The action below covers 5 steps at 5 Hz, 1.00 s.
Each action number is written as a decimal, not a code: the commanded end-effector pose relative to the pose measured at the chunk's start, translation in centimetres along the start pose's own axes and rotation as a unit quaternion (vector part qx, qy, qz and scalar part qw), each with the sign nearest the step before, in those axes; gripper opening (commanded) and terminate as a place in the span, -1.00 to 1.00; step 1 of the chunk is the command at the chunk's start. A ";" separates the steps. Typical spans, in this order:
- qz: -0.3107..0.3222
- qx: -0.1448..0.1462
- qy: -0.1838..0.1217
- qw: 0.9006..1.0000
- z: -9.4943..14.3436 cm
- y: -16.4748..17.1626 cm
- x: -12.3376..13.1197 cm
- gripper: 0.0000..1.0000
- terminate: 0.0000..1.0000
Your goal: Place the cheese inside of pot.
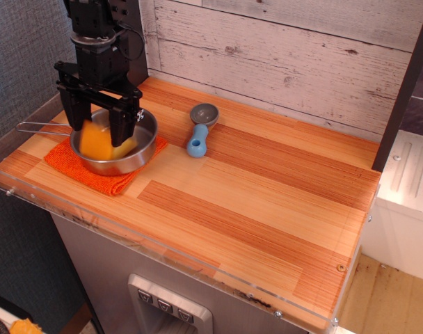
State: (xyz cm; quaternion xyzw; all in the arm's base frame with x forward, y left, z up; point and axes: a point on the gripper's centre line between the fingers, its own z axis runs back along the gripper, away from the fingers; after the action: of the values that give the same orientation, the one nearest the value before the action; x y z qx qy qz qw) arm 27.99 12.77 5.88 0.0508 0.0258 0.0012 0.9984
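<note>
Jaws standing apart above the pot, with the cheese falling into the pot below them.

The jaws of the black gripper (pixel 97 131) are standing spread, one black finger (pixel 118 125) on the right and the other on the left, and neither is pressing on the cheese (pixel 100 142). The cheese, appearing blurred, is tipping and falling into the pot (pixel 143 139), its upper part showing between the two fingers. The pot is resting on an orange cloth (pixel 79 167) at the left end of the table (pixel 267 202), with its thin wire handle (pixel 41 126) pointing left. A grey scoop with a blue handle (pixel 200 129) is lying on the table just right of the pot, not touching it.
</note>
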 end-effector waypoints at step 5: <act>-0.050 -0.049 -0.066 0.995 5.1 -6.3 -1.4 1.00 -1.00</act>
State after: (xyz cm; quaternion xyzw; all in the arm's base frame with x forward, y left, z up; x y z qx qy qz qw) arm 27.31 5.39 8.83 -0.0034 -0.0191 -0.0486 0.9986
